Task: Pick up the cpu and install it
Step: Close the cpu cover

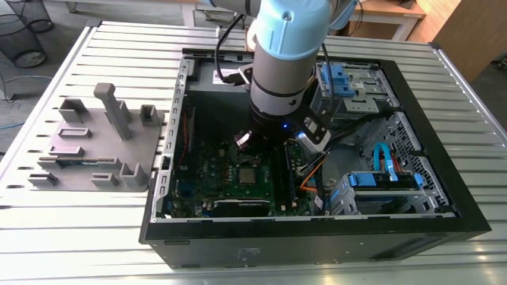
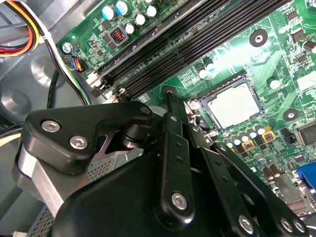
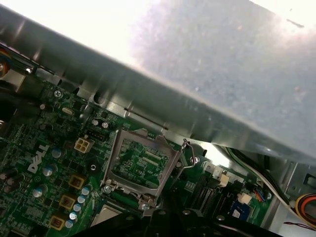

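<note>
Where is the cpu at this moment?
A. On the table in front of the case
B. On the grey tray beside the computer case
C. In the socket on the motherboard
C: in the second wrist view the cpu lies flat inside the socket on the motherboard, its silver top facing up.

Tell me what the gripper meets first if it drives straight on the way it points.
Likely the motherboard, between the cpu and the memory slots; the gripper points down there, though depth is unclear.
</note>
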`<state>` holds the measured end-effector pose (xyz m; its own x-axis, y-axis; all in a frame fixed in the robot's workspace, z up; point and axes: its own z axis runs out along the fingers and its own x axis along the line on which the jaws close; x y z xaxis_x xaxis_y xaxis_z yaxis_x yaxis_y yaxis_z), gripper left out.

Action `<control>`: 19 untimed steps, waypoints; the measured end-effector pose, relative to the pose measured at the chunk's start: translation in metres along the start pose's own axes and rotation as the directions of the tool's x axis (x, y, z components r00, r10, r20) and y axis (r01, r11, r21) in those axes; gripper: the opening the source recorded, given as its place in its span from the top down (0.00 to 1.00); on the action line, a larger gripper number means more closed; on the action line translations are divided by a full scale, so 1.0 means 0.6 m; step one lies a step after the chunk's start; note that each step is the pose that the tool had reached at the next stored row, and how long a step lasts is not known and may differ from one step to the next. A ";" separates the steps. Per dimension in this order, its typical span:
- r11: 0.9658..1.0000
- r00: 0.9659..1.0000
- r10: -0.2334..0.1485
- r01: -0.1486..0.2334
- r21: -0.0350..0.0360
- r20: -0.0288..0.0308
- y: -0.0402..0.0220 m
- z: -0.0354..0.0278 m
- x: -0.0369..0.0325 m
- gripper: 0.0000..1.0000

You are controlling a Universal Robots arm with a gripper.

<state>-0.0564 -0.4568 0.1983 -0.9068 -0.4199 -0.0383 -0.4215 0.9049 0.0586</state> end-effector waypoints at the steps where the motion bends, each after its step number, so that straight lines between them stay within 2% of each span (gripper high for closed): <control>1: 1.000 1.000 0.000 0.000 0.000 0.000 0.000 -0.001 0.000 0.89; 19: 1.000 1.000 0.000 0.000 0.000 0.000 -0.007 -0.008 0.003 0.89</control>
<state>-0.0563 -0.4617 0.2029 -0.9068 -0.4199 -0.0381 -0.4215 0.9049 0.0584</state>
